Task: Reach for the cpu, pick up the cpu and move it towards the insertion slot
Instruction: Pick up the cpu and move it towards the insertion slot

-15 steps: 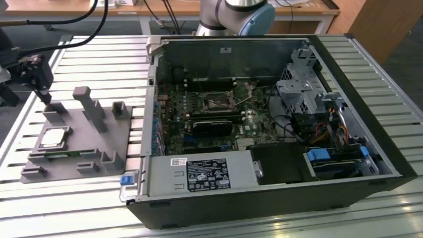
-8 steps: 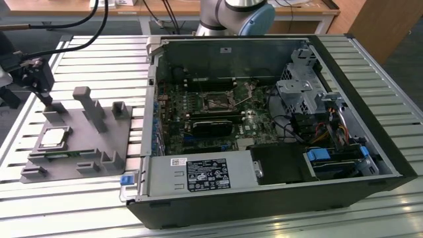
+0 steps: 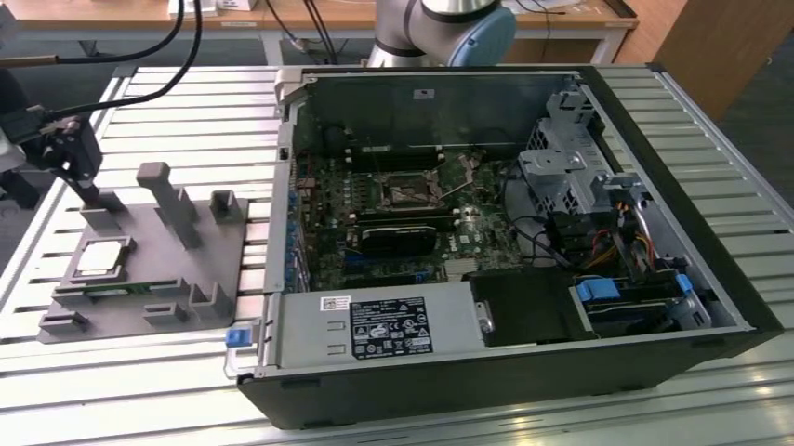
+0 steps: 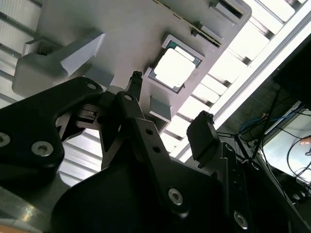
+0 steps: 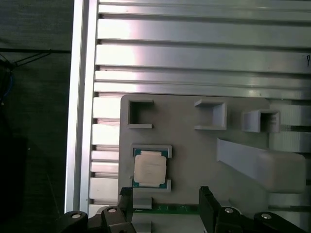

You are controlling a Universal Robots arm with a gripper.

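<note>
I have my gripper (image 5: 166, 206) open and empty, hanging just beside the cpu (image 5: 149, 169), which lies flat in a little nest on the grey holder (image 5: 189, 155) so it cannot slide, and I think the fingers (image 5: 206, 201) are not touching it yet.

Robotics lab or workshop, slotted aluminium worktop (image 3: 162, 93), opened desktop computer case (image 3: 694, 214) with motherboard (image 3: 471, 237) exposed, grey fixture plate (image 3: 149, 251), robot arm base (image 3: 447, 28), wooden desks (image 3: 112, 11) and cables (image 3: 186, 37) behind.
</note>
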